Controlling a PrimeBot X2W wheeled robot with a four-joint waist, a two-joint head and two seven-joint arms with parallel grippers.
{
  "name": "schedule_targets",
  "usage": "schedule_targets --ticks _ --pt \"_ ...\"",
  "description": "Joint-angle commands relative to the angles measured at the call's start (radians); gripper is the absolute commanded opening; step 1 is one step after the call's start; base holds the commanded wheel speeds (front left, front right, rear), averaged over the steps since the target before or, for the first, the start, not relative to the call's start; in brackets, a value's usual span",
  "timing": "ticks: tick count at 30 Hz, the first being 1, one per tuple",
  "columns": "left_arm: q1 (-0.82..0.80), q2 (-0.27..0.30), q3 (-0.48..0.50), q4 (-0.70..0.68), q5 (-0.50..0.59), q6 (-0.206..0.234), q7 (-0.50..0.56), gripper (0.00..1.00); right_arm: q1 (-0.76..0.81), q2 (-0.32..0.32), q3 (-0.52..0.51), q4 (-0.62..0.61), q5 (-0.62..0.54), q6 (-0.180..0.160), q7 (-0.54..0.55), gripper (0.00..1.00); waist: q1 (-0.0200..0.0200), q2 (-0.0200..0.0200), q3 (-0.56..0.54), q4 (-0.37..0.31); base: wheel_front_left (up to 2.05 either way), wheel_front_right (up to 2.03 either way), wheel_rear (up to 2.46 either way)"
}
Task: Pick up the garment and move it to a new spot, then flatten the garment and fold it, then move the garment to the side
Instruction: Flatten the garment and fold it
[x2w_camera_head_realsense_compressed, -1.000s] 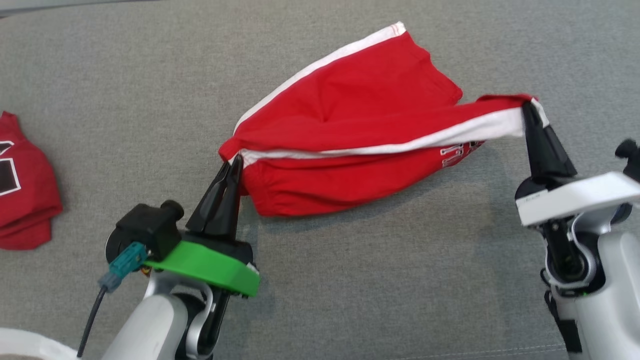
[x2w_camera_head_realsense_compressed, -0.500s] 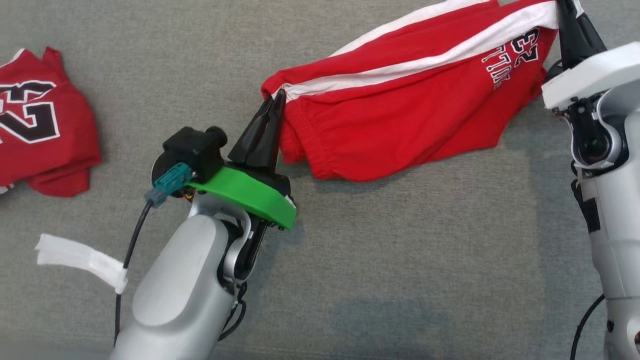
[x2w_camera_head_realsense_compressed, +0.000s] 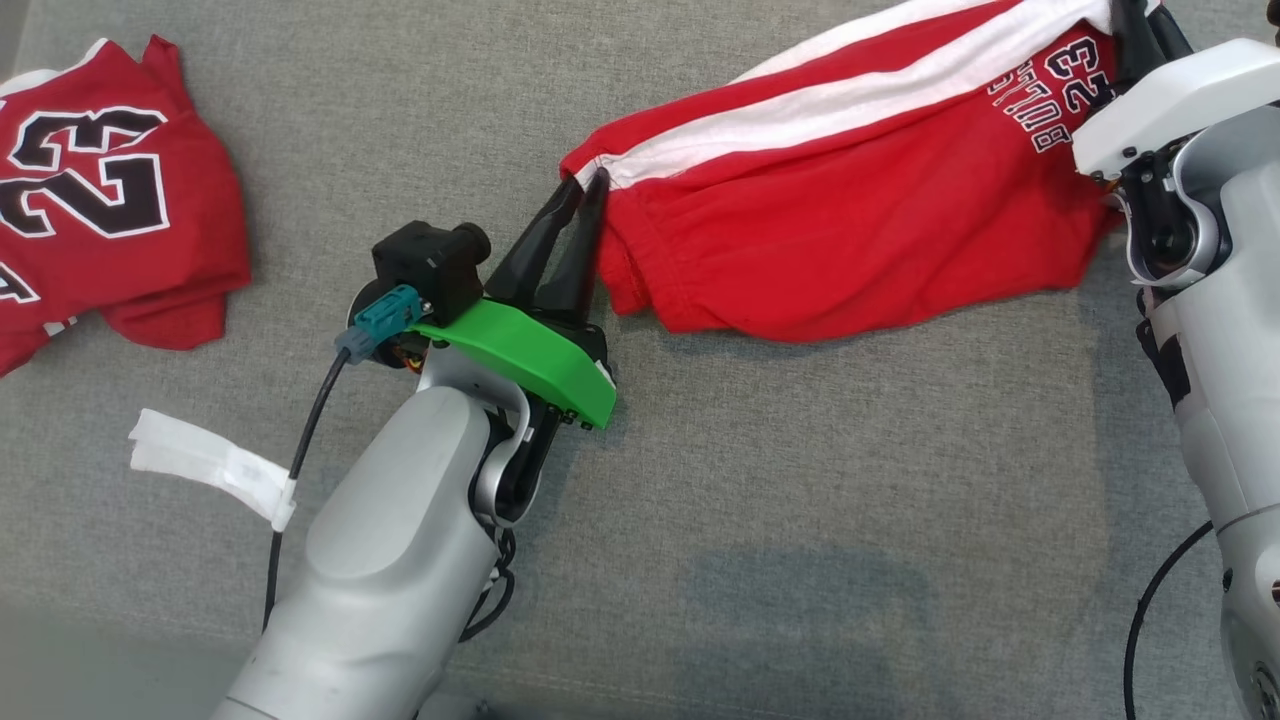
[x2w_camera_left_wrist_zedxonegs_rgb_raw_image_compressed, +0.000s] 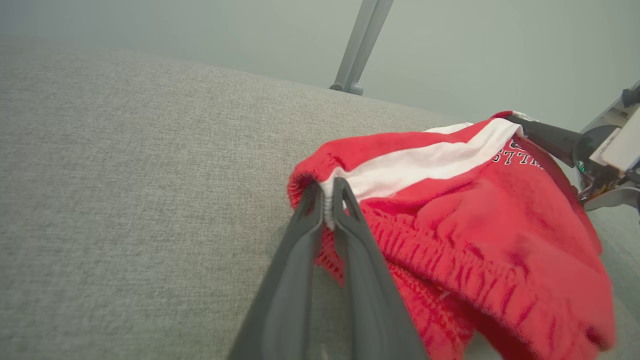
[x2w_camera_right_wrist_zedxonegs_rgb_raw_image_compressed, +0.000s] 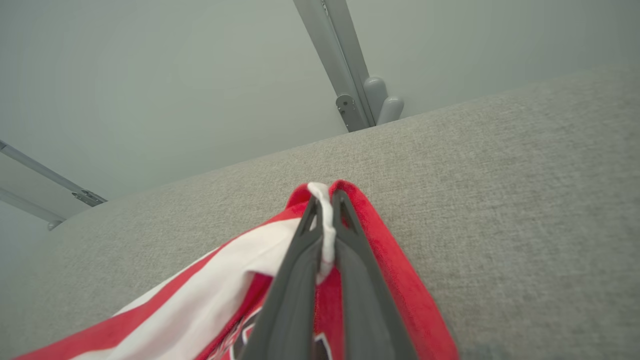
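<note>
The garment (x2w_camera_head_realsense_compressed: 850, 200) is a pair of red shorts with a white side stripe and black lettering, stretched between my two grippers over the grey cushion (x2w_camera_head_realsense_compressed: 800, 520). My left gripper (x2w_camera_head_realsense_compressed: 588, 185) holds the waistband corner at the left end; in the left wrist view the white band sits pinched between the gripper (x2w_camera_left_wrist_zedxonegs_rgb_raw_image_compressed: 327, 192) tips, which stand slightly apart lower down. My right gripper (x2w_camera_head_realsense_compressed: 1135, 20) is shut on the other end at the top right. The right wrist view shows the gripper (x2w_camera_right_wrist_zedxonegs_rgb_raw_image_compressed: 325, 200) clamping a white edge of the garment (x2w_camera_right_wrist_zedxonegs_rgb_raw_image_compressed: 390, 280).
A second red jersey (x2w_camera_head_realsense_compressed: 100, 200) printed with 23 lies at the far left of the cushion. A white tag (x2w_camera_head_realsense_compressed: 210, 465) hangs on my left arm's cable. Grey metal posts (x2w_camera_right_wrist_zedxonegs_rgb_raw_image_compressed: 350, 85) stand behind the cushion's far edge.
The head camera has shifted, so the picture has moved. The shorts now hang stretched with the lettering facing up, and my left fingers stand slightly further apart than half a second ago.
</note>
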Motion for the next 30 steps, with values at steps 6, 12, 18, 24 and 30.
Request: schedule_targets --ticks 6,12,18,24,30 --pt "-0.004 -0.002 -0.011 0.016 0.002 0.013 -0.023 1.0 0.013 -0.017 0.076 0.031 0.015 0.0 -0.096 1.0 0.0 0.0 -0.016 -0.017 0.0 0.0 0.0" --pt "0.093 0.004 0.09 -0.123 0.117 0.081 -0.025 1.0 0.091 -0.037 0.152 -0.019 -0.01 0.0 -0.187 1.0 0.0 0.0 -0.049 -0.054 0.0 0.0 0.0" --pt "0.215 0.027 0.21 -0.289 0.251 0.13 -0.026 1.0 0.209 -0.046 0.11 -0.177 -0.09 0.0 -0.202 1.0 0.0 0.0 -0.078 -0.098 0.0 0.0 0.0" --pt "0.325 0.047 0.312 -0.398 0.319 0.142 -0.026 1.0 0.379 -0.012 0.021 -0.365 -0.197 0.0 -0.203 1.0 0.0 0.0 -0.12 -0.137 0.0 0.0 0.0" --pt "0.418 0.059 0.361 -0.433 0.354 0.128 -0.026 1.0 0.525 0.021 -0.009 -0.47 -0.262 0.0 -0.203 1.0 0.0 0.0 -0.161 -0.165 0.0 0.0 0.0"
